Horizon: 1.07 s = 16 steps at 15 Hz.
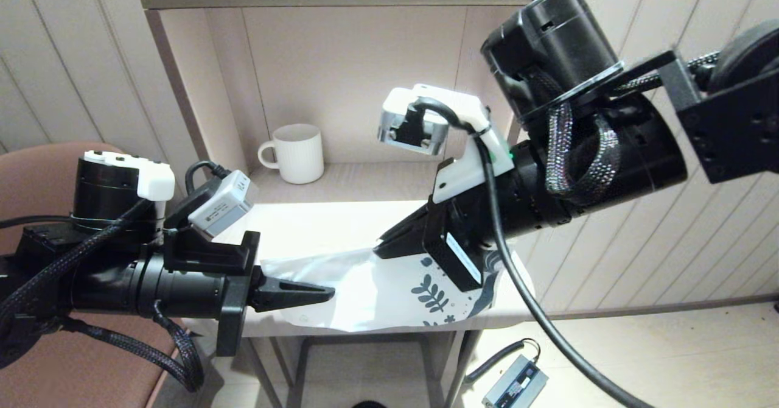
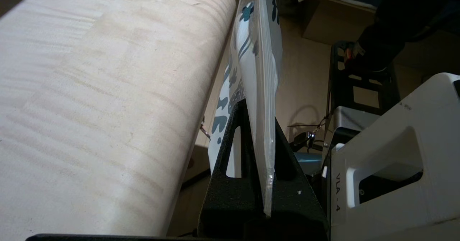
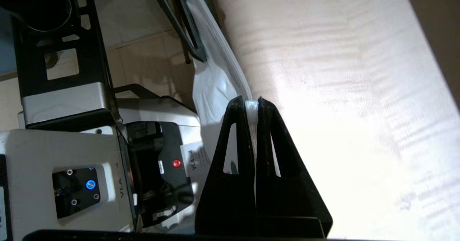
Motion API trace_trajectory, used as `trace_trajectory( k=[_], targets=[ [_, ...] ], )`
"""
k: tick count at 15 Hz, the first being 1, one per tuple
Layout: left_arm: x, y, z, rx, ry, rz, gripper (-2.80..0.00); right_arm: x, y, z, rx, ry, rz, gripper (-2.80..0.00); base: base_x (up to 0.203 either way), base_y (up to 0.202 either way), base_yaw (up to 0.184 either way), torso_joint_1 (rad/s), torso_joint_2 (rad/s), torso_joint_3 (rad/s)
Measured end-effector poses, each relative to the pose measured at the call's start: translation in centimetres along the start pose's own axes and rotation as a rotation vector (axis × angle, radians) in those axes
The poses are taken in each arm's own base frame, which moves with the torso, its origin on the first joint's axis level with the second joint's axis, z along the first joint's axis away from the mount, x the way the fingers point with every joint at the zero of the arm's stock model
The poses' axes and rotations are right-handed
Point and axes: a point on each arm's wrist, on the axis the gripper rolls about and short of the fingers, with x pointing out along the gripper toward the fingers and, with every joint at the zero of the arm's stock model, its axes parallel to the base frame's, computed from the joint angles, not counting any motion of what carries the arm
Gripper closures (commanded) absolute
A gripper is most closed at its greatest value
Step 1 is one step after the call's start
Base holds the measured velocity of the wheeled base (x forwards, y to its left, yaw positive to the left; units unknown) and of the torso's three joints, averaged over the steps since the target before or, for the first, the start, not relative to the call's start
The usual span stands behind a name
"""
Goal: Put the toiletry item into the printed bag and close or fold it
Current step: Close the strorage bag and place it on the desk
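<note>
From the head view, the printed bag (image 1: 371, 292) lies across the front edge of the pale tabletop (image 1: 341, 219), its leaf-printed end at about 3 o'clock of its frosted body and drooping past the tabletop's edge. The left pincer (image 1: 325, 292) comes in level from 9 o'clock, its fingers pressed together on the bag's plain end. The right pincer (image 1: 383, 249) slants down from 2 o'clock and is clamped on the bag's upper edge, at about 12 o'clock of the bag's middle. A white ribbed mug (image 1: 298, 152) stands well apart at 11 o'clock, in the back alcove. A small grey box (image 1: 514, 383) with a cable lies on the floor at 5 o'clock. In the left wrist view, the left pincer (image 2: 257, 111) is closed on the printed bag (image 2: 258, 72), whose white film stands on edge between the two black fingers (image 2: 230, 140), with the teal prints at the far end and the tabletop (image 2: 107, 108) just beside it. In the right wrist view, the right pincer (image 3: 252, 108) grips the printed bag's (image 3: 212, 90) thick zip-strip edge, a white nub showing between the fingertips (image 3: 237, 106); the tabletop (image 3: 341, 90) runs alongside, and the left pincer (image 3: 197, 55) holds the far end. The toiletry item cannot be made out in any view.
</note>
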Motion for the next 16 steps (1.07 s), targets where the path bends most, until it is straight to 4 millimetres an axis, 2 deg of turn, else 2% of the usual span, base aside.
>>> trace_trajectory(
  k=[9, 16],
  targets=[
    [0.0, -0.1, 0.0, -0.001, 0.000, -0.002, 0.00, -5.3, -0.8, -4.2, 0.094, 0.028, -0.063, 0.00, 0.000, 0.000, 0.000, 0.000, 0.00, 0.000],
    [0.1, -0.2, 0.0, 0.001, 0.001, -0.008, 0.00, -7.7, -0.7, -6.3, 0.138, 0.031, -0.096, 0.00, 0.000, 0.000, 0.000, 0.000, 0.00, 0.000]
  ],
)
